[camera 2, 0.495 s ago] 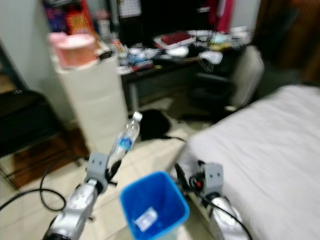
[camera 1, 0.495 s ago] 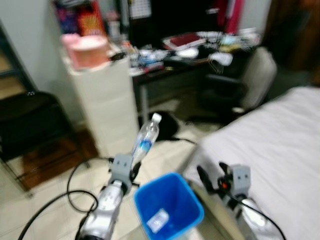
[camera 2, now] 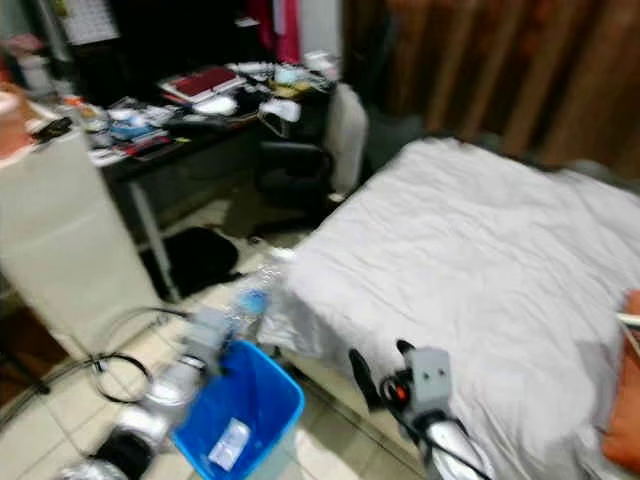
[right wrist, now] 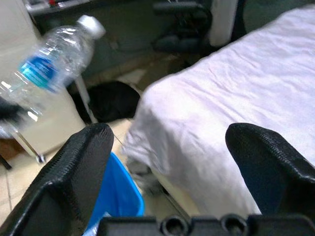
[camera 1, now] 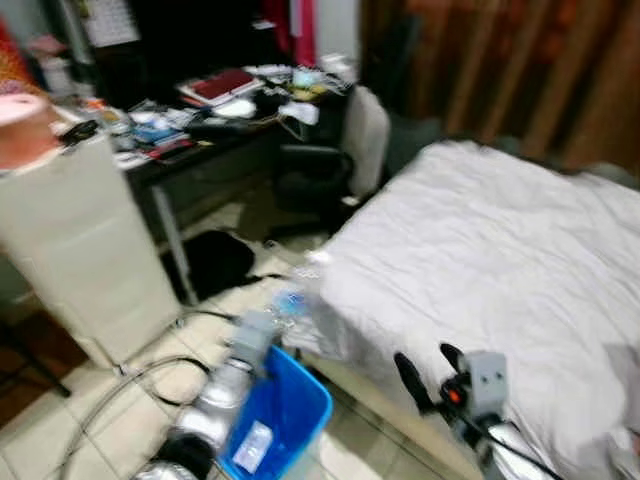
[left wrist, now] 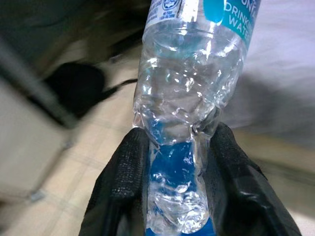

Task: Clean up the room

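Our left gripper (left wrist: 170, 172) squeezes the bottom of a clear water bottle (left wrist: 189, 98), just above the blue bin (camera 2: 245, 405). Our right gripper (right wrist: 167, 177) has its fingers spread wide, holding nothing, beside the white bed (camera 2: 470, 260).

Bedroom in a home: big bed (camera 1: 500, 270) w/ rumpled white sheet, cluttered dark counter (camera 1: 215, 135) w/ books & odds, office chair (camera 1: 345, 150) beside it, brown curtains (camera 1: 520, 75) behind, tiled floor (camera 1: 60, 430) w/ cables.
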Controlling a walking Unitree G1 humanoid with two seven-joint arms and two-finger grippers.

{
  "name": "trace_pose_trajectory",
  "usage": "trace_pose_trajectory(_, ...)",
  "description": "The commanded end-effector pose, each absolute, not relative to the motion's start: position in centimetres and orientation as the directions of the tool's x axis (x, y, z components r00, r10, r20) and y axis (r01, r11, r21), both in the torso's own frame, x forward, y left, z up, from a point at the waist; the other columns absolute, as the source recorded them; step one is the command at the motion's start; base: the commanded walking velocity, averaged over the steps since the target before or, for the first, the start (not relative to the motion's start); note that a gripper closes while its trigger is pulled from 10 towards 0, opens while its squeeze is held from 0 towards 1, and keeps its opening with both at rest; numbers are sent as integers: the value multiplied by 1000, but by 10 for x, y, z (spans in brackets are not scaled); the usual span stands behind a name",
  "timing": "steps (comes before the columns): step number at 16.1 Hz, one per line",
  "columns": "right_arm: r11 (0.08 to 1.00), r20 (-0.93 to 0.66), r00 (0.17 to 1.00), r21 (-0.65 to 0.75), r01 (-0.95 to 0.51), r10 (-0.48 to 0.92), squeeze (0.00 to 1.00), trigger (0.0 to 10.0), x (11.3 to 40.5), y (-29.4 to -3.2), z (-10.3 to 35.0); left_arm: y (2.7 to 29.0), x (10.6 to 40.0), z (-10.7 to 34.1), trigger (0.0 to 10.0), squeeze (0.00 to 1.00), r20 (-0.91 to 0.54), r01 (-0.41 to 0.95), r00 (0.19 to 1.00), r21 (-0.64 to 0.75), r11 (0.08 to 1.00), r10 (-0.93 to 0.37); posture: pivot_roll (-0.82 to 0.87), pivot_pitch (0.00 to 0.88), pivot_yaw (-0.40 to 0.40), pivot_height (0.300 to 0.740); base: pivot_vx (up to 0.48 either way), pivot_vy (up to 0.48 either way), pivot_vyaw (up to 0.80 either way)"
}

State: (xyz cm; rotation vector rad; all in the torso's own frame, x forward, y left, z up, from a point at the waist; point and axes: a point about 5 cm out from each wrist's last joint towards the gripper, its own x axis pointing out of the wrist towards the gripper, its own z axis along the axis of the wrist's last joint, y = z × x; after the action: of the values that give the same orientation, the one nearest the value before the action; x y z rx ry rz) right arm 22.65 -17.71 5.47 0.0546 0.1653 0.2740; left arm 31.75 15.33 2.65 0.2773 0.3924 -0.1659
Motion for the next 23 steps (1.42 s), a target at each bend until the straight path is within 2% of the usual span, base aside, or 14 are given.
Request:
trace_pose_trajectory(1, 958, -145, 947, 56, -282, 287, 0, 10000, 220, -182, 66, 172, 320, 30, 10000, 0, -377, 116, 926, 265, 957, -8, -188, 194, -5, 740, 0, 0, 0)
trace_pose_trajectory(4, 960, -191, 941, 33, -278, 280, 0, 10000, 202, -194, 68, 180, 312, 16, 10000, 0, -453, 76, 890, 229, 970, 38, -226, 234, -31, 740, 0, 0, 0)
trace_pose_trajectory(5, 960, -204, 939, 27, -279, 279, 0, 10000, 196, -197, 70, 175, 307, 8, 10000, 365, -484, 97, 875, 215, 972, 20, -252, 249, -44, 740, 0, 0, 0)
trace_pose_trajectory(6, 959, -212, 936, 20, -284, 282, 0, 10000, 192, -198, 73, 170, 307, 7, 10000, 1000, -491, 122, 871, 216, 969, 0, -271, 257, -48, 740, 0, 0, 0)
trace_pose_trajectory(10, 963, -229, 936, 19, -270, 267, 0, 10000, 182, -198, 81, 162, 317, 16, 10000, 1000, -479, 172, 877, 268, 948, -23, -302, 270, -42, 740, 0, 0, 0)
trace_pose_trajectory(15, 966, -228, 939, 29, -256, 256, 0, 10000, 188, -196, 82, 163, 318, 15, 10000, 1000, -493, 170, 870, 242, 955, -30, -285, 242, -28, 740, 0, 0, 0)
trace_pose_trajectory(16, 967, -223, 941, 32, -254, 255, 0, 10000, 192, -195, 81, 162, 319, 17, 10000, 808, -485, 165, 874, 230, 959, -34, -266, 225, -11, 740, 0, 0, 0)
trace_pose_trajectory(17, 967, -216, 943, 35, -250, 252, 0, 10000, 194, -194, 81, 159, 320, 18, 10000, 0, -470, 169, 881, 217, 961, -49, -266, 225, -11, 740, 0, 0, 0)
trace_pose_trajectory(18, 969, -210, 946, 39, -245, 247, 0, 10000, 196, -194, 81, 157, 321, 20, 10000, 0, -454, 175, 888, 203, 964, -66, -253, 211, 1, 740, 0, 0, 0)
trace_pose_trajectory(20, 982, -136, 973, 66, -178, 186, 0, 10000, 218, -193, 83, 140, 328, 53, 10000, 0, -166, 226, 963, 75, 971, -212, -172, 138, 48, 740, 0, 0, 0)
trace_pose_trajectory(23, 991, -51, 991, 69, -116, 120, 0, 10000, 245, -193, 91, 126, 314, 90, 10000, 0, 37, 292, 955, 63, 954, -295, -79, 23, 72, 740, 0, 0, 0)
